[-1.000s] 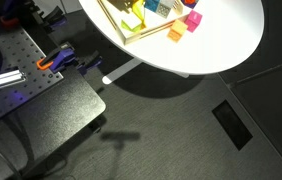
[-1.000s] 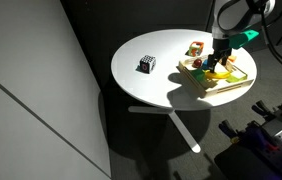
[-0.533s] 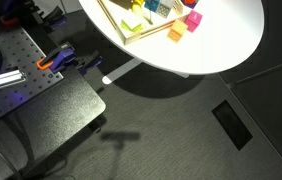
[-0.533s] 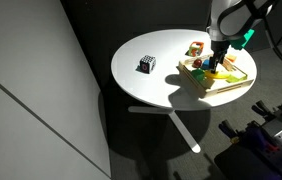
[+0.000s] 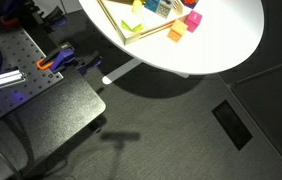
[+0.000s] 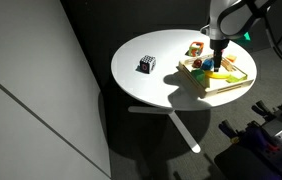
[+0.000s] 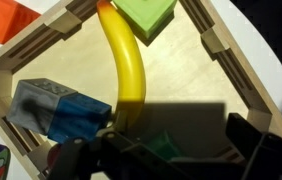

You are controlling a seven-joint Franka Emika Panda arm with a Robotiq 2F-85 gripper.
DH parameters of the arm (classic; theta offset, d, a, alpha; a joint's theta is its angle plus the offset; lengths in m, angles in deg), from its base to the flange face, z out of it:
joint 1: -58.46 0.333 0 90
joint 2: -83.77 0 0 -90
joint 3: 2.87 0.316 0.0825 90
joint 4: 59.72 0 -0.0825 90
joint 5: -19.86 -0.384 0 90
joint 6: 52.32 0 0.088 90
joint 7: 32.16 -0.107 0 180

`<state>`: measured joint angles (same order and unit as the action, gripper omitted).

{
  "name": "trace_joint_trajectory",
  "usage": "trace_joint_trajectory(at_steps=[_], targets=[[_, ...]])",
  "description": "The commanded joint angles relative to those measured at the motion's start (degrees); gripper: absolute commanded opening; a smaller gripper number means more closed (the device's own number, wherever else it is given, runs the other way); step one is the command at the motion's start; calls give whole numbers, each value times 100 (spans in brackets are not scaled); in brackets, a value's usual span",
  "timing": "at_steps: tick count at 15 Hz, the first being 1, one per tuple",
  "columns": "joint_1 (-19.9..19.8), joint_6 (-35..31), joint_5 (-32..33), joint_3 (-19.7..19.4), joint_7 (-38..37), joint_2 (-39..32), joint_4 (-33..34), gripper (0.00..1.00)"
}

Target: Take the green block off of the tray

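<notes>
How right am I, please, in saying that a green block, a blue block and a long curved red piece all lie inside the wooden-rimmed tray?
Nearly right, with one slip: the long curved piece is yellow, not red, as the wrist view shows. The rest stands: it lies inside the wooden-rimmed tray along with the green block and the blue block.

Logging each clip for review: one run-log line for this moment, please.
claw: open, over tray | green block: in tray, not gripped | task: not done
</notes>
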<state>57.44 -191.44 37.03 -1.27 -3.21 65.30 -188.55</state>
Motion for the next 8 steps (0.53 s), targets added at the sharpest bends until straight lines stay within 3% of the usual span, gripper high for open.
trace_joint_trajectory(at_steps=[1, 4, 8], targets=[[-242, 85, -120, 184, 983, -34, 140, 100], [-227, 96, -13, 119, 1290, -5, 138, 100], [-160, 31, -16, 70, 1074, 2, 41, 100]])
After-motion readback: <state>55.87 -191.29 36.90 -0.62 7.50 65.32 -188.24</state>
